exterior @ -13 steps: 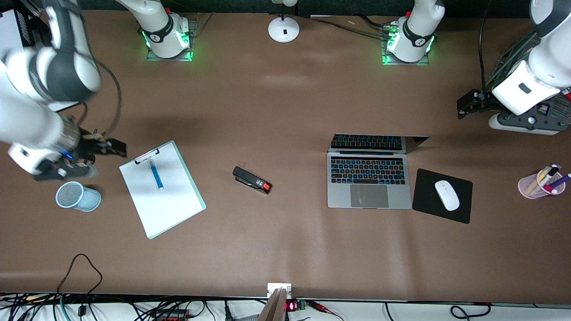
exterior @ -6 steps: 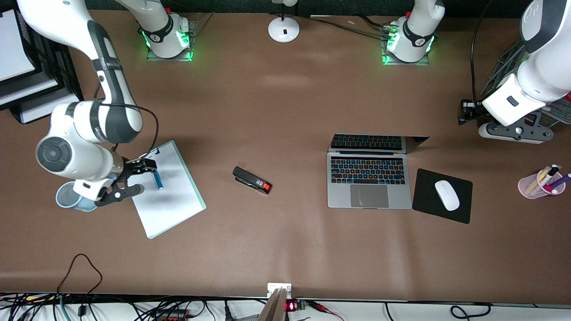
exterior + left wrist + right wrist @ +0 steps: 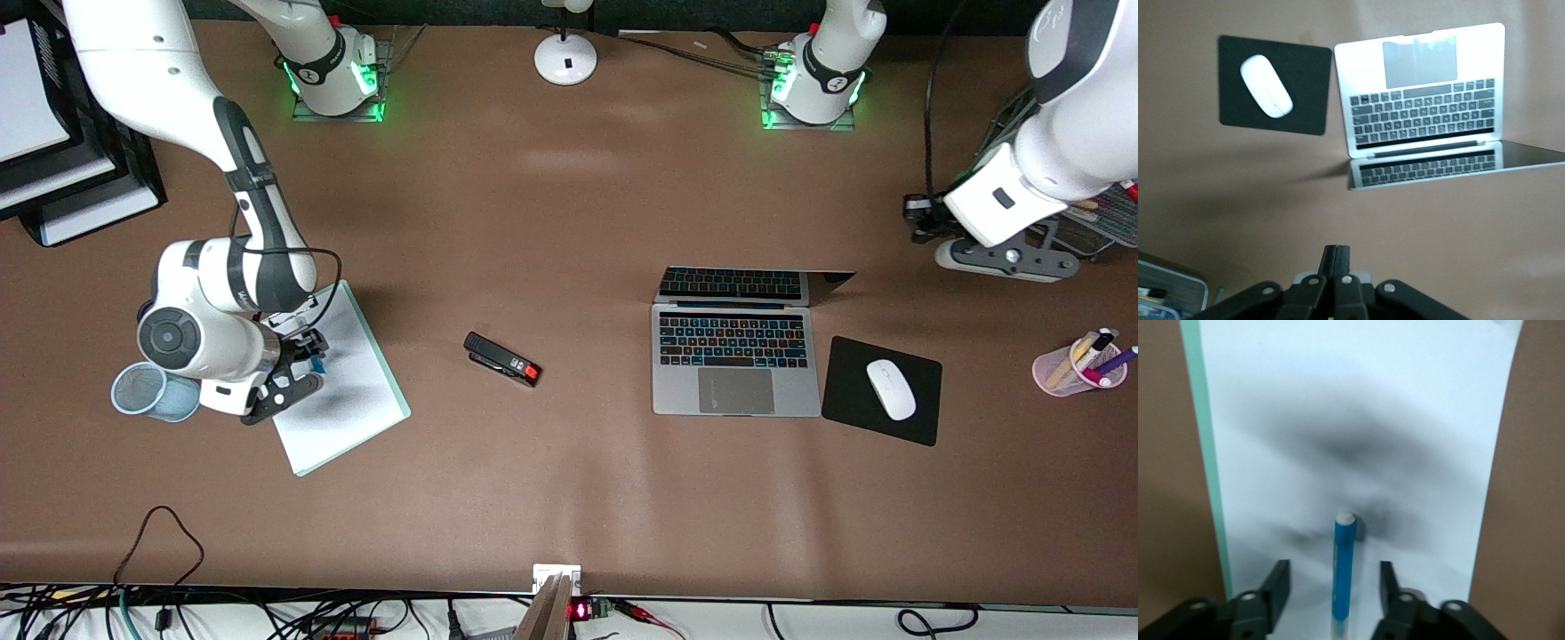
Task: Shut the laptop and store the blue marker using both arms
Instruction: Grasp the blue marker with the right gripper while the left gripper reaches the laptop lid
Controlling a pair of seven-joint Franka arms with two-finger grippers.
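Beside clipboard (image 3: 333,391): stapler (image 3: 502,359) (mid-table)

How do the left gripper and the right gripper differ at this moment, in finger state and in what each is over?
The left gripper has its fingers pressed shut on nothing; the right gripper has its fingers apart, one on each side of the blue marker, not touching it. The left gripper is up over bare table at the left arm's end, beside the open laptop; the right gripper is low over the clipboard. Both are black two-finger grippers.
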